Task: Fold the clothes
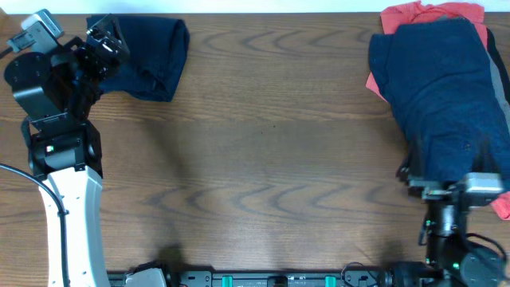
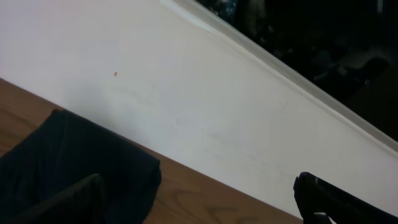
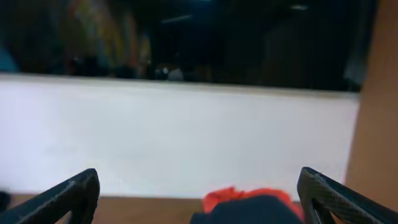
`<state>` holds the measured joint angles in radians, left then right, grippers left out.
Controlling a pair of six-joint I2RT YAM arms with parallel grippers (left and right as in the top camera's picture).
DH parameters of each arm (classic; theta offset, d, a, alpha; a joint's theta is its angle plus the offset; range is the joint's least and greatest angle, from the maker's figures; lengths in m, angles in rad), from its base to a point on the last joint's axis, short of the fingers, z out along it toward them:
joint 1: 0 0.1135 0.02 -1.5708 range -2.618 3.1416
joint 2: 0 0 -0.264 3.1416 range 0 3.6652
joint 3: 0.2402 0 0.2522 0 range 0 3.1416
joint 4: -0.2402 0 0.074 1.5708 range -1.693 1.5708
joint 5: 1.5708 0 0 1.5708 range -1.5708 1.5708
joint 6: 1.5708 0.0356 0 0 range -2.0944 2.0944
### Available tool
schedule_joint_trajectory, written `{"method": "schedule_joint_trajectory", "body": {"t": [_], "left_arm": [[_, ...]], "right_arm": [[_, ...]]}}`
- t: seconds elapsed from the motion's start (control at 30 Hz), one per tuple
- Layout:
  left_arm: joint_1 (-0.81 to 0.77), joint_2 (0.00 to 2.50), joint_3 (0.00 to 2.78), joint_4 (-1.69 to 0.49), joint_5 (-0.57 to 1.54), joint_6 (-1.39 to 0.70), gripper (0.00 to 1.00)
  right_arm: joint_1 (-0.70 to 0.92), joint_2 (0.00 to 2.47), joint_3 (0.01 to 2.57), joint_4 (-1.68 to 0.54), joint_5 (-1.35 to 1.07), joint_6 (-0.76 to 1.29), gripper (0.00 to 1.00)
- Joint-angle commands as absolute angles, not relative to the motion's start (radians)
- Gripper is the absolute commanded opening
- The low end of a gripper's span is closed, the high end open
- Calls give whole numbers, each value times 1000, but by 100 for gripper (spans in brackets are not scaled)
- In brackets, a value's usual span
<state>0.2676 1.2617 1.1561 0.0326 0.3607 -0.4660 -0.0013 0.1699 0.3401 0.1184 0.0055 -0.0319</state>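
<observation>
left arm [image 1: 60, 119], at left edge of the table [image 1: 263, 159]: black joint housings, white lower link [image 1: 76, 231], light grey box [image 1: 38, 28], small green led [image 1: 49, 148], thin black cable [image 1: 16, 171] alongside. right arm [image 1: 458, 231], at near right corner of the table: all black, grey block [image 1: 480, 185], another green led [image 1: 454, 267]. left gripper [image 2: 199, 186], right gripper [image 3: 199, 177]: dark fingers, fine ribbed texture on both.

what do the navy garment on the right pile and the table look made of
Navy garment: soft matte fabric, probably cotton knit; it drapes and creases. Table: wood or wood-look laminate, low sheen, arched grain lines; cannot tell which.
</observation>
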Motion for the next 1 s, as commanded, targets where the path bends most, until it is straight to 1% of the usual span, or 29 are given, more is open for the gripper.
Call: {"method": "schedule_joint_trajectory", "body": {"t": [0.0, 0.17, 0.6, 0.8, 0.93, 0.97], "left_arm": [[272, 1268, 1160, 37, 371, -445, 98], [272, 1268, 1160, 37, 371, -445, 98], [272, 1268, 1160, 37, 371, -445, 98], [272, 1268, 1160, 37, 371, -445, 98], [272, 1268, 1160, 37, 371, -445, 98], [272, 1268, 1160, 37, 371, -445, 98]], "right_arm": [[-20, 95, 246, 130, -78, -12, 99], [-20, 4, 132, 159, -83, -11, 99], [-19, 6, 6, 168, -88, -4, 99], [-20, 5, 5, 74, -86, 6, 99], [-19, 6, 6, -73, -81, 6, 99], [-20, 10, 6, -71, -70, 2, 99]]}}
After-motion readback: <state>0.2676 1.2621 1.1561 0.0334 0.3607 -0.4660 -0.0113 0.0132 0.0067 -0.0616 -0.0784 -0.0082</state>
